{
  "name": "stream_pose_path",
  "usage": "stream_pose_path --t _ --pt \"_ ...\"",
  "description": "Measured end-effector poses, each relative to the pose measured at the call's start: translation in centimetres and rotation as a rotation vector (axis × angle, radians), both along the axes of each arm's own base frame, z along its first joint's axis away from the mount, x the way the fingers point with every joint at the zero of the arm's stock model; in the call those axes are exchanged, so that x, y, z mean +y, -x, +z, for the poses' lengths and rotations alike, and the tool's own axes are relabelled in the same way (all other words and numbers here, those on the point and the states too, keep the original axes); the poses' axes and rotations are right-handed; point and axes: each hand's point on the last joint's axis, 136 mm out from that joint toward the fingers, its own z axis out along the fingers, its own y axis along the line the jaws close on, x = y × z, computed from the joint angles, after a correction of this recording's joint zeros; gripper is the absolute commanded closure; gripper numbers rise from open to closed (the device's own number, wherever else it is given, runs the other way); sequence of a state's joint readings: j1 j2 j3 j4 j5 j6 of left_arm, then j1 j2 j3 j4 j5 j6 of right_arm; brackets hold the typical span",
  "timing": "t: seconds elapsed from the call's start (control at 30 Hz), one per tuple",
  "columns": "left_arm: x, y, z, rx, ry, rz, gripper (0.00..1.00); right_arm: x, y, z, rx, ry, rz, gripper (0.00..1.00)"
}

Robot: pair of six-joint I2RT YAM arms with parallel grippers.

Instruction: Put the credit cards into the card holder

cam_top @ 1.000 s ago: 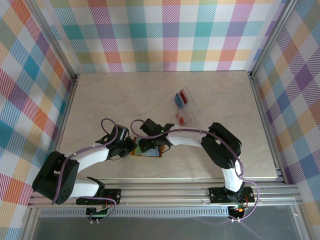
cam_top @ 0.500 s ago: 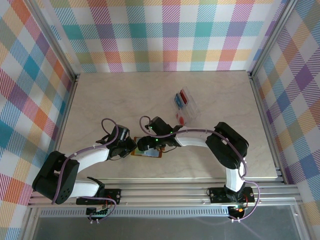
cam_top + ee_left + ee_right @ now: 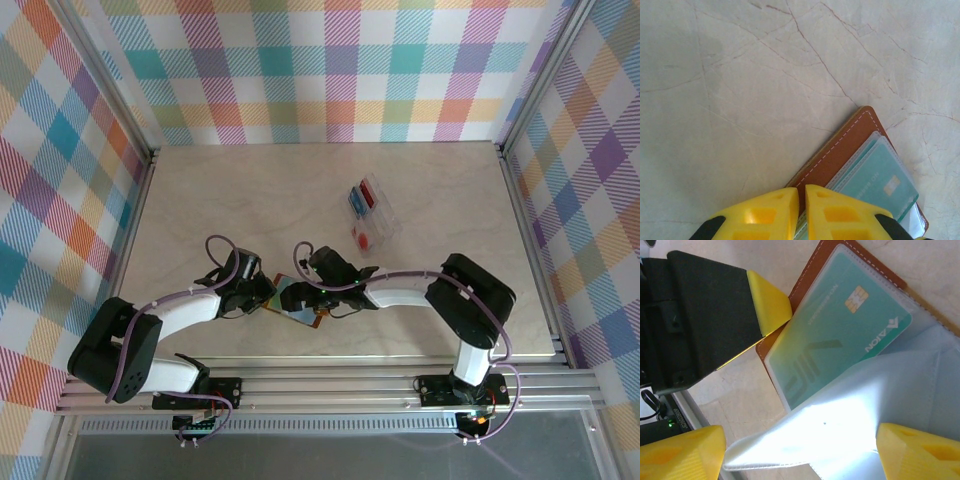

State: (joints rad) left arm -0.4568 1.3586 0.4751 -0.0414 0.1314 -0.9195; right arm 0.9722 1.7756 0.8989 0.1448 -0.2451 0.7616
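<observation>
Marbled table (image 3: 200,200), plaid walls. Holder (image 3: 840,155) is laid open near the front edge, between both grippers. Left gripper (image 3: 802,192) is nearly closed, pinching the brown cover's edge. Right gripper (image 3: 800,447) is spread wide astride a limp clear sleeve (image 3: 840,425), nothing gripped. One teal card (image 3: 835,335) is seated in a pocket. Other cards (image 3: 362,237) lie in the tray (image 3: 386,216), well apart. Cards judged light, stiff, slick: best taken by the long edges. Sleeves judged floppy, so the cover should be pinned.
</observation>
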Motion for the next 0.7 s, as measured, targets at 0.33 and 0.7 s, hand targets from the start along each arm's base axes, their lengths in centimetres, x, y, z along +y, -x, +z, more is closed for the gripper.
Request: stream_pose_path --t 0.33,0.7 --pt "-0.1 -0.1 0.1 -0.005 0.007 -0.003 0.84 -1.8 1.4 -0.2 0.037 0.033 -0.028 0.17" --pt "-0.2 -0.1 0.0 -0.003 0.007 -0.003 0.84 -1.6 2.1 0.0 0.086 -0.027 -0.038 0.17"
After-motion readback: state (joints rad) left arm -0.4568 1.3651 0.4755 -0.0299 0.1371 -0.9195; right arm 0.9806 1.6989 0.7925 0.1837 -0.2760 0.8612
